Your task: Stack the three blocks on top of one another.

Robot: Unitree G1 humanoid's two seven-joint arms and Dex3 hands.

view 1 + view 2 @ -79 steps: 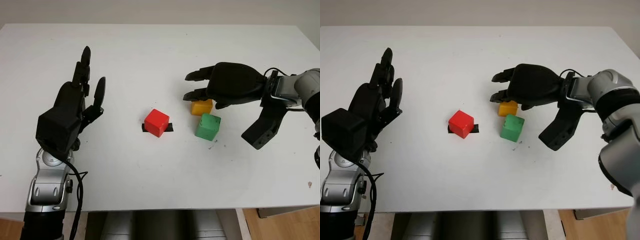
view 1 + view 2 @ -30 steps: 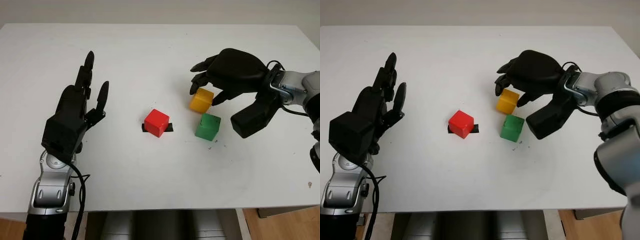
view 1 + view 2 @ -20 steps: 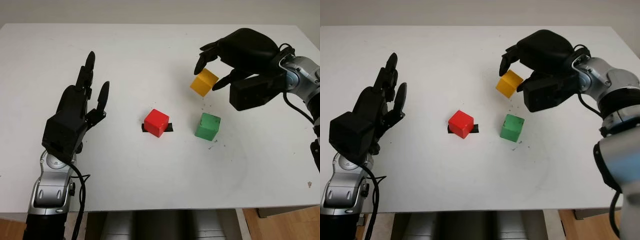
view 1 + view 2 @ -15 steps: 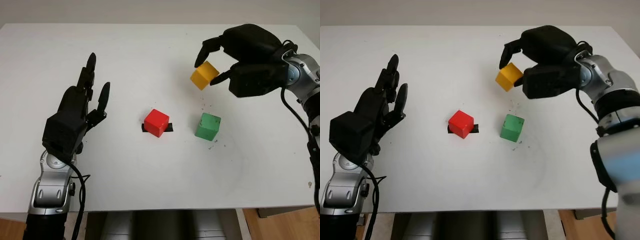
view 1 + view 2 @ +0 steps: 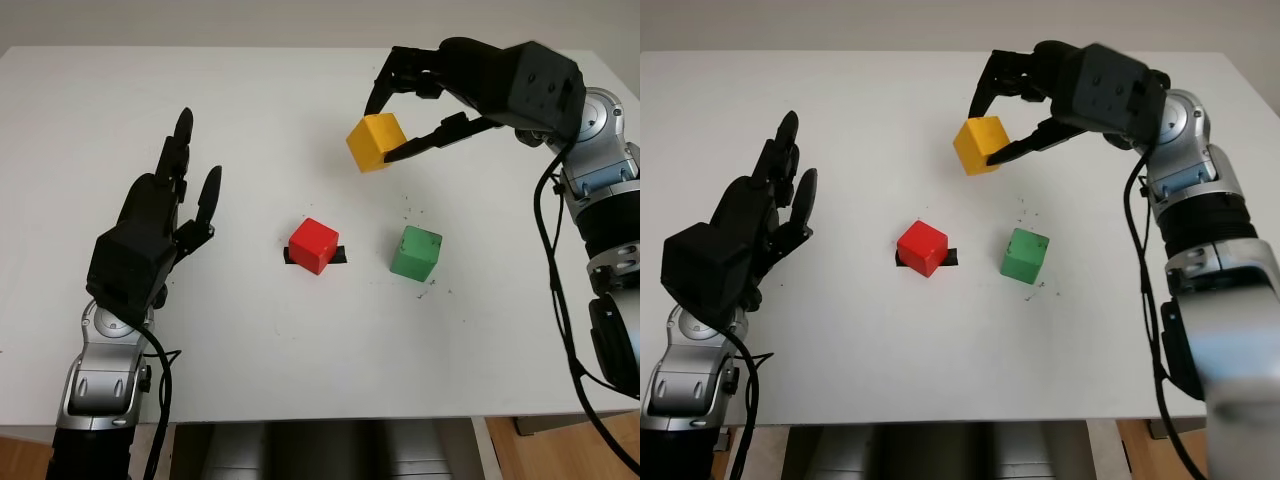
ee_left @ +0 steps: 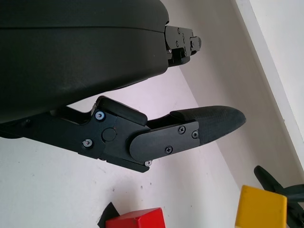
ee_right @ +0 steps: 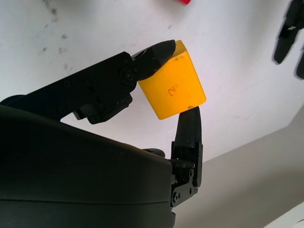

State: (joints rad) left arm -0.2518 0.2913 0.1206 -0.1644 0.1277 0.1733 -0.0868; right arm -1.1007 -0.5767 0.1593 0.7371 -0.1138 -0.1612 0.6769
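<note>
We see a white desk (image 5: 300, 380) that spans nearly the whole scene and carries two of the three blocks.

Next in size are the arms. Our left robot hand (image 5: 150, 225) is open and holds nothing; it hangs over the left part of the desk, well apart from every block. Our right robot hand (image 5: 385, 115) reaches in from the right, above the far middle of the desk, and its fingers (image 7: 147, 59) are closed around the yellow block (image 5: 375, 142). In the right wrist view we see one finger pressing a top corner of that block and another finger against its opposite lower edge.

The yellow block is lifted off the desk and tilted, up and behind the other two. The green block (image 5: 416, 252) sits on the desk to the right of the middle. The red block (image 5: 313, 245) sits near the middle of the desk, to the left of the green one and apart from it, on top of a small black mark (image 5: 340, 255) that pokes out at both sides.
</note>
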